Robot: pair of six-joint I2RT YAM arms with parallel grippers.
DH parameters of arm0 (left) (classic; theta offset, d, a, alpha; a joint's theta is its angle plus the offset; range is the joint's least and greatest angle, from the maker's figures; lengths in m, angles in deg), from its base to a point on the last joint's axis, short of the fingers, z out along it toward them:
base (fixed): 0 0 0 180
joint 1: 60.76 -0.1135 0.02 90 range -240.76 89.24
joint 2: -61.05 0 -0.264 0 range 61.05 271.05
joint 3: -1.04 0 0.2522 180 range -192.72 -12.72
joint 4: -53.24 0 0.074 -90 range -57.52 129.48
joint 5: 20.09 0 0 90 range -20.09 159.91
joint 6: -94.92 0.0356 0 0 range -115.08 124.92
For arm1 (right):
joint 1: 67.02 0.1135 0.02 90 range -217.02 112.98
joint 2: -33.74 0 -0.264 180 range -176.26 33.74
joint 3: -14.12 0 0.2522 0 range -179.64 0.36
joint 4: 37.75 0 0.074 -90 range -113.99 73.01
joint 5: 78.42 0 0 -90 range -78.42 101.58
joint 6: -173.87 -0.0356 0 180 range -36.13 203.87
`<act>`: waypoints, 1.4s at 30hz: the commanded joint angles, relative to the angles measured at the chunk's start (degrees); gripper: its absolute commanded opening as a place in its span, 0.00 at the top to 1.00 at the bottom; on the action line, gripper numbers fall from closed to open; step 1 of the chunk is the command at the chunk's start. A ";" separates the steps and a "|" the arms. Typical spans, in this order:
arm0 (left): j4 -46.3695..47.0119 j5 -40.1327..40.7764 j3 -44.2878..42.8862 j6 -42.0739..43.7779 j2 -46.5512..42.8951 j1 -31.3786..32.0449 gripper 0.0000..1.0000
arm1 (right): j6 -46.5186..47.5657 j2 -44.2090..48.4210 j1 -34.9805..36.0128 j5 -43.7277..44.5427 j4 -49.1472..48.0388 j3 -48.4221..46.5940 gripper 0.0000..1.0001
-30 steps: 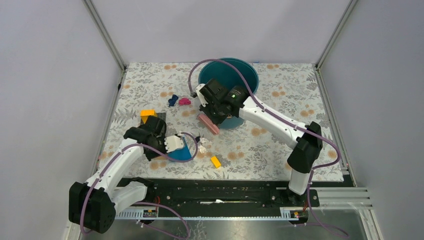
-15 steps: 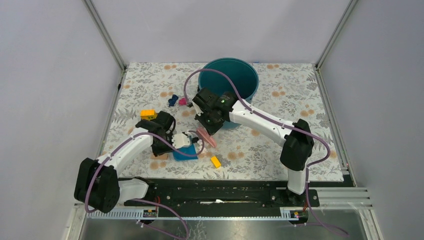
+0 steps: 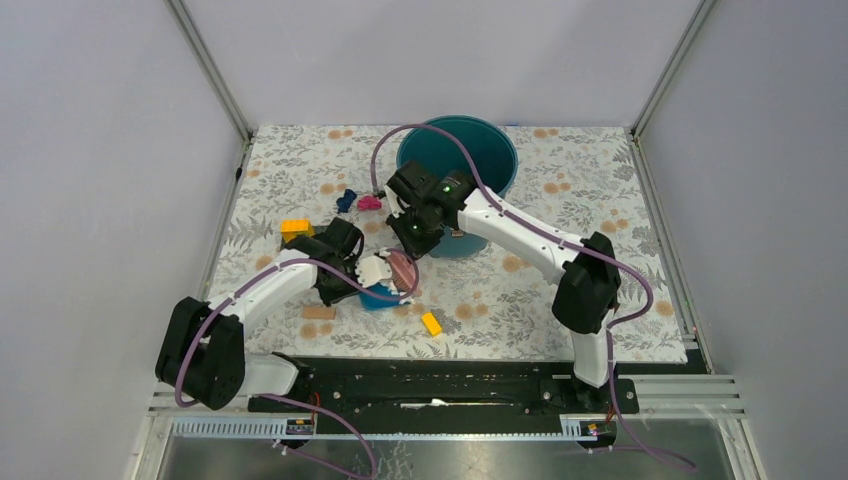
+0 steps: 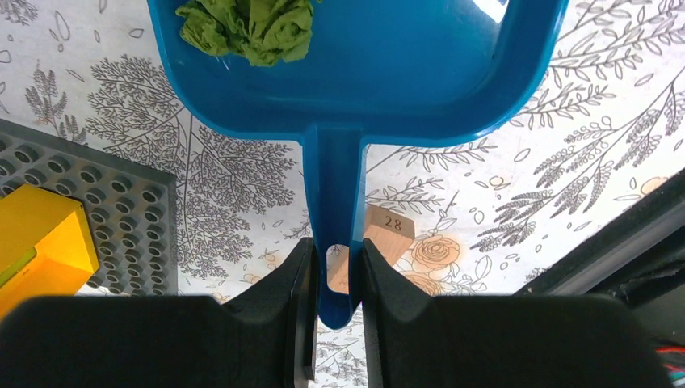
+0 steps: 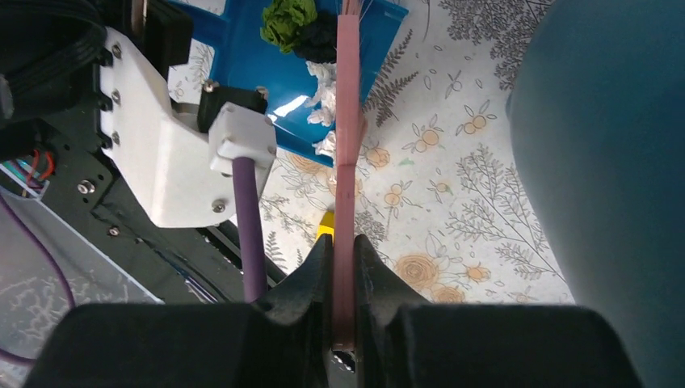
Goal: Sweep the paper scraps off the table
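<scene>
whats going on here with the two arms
The left gripper holds a blue dustpan by its handle; the right gripper holds a pink brush with its far end at the pan's mouth. A green scrap lies in the pan, white scraps at its edge. A pink scrap and a dark blue scrap lie unswept on the table near the teal bucket.

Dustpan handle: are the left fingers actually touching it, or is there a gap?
Touching. The left wrist view shows both left fingers pressed against the sides of the blue dustpan handle, with no gap on either side.
</scene>
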 commanded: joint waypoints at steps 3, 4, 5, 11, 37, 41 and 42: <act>4.82 -2.79 0.57 -2.22 -2.12 0.16 1.00 | 2.60 6.00 -0.25 3.53 2.64 -1.46 1.00; 5.06 -3.56 1.32 -2.35 -2.64 0.14 1.00 | 2.68 6.58 -0.23 3.16 2.41 -1.39 1.00; 5.14 -4.43 1.92 -2.68 -3.05 0.16 1.00 | 2.92 7.15 -0.22 2.83 2.16 -1.44 1.00; 5.95 -9.53 3.52 -5.56 -4.55 -0.14 1.00 | 4.75 9.56 -0.26 0.78 1.16 -3.46 1.00; -10.55 3.75 -5.10 5.14 -1.47 0.47 1.00 | 4.38 12.51 -0.29 3.99 3.22 11.54 1.00; -9.08 3.39 -4.60 3.58 -0.67 3.27 1.00 | 1.64 9.13 -0.23 0.09 2.73 9.01 1.00; -8.63 3.73 -4.35 3.05 -0.37 4.33 1.00 | 1.20 8.38 -0.22 -0.44 2.70 8.31 1.00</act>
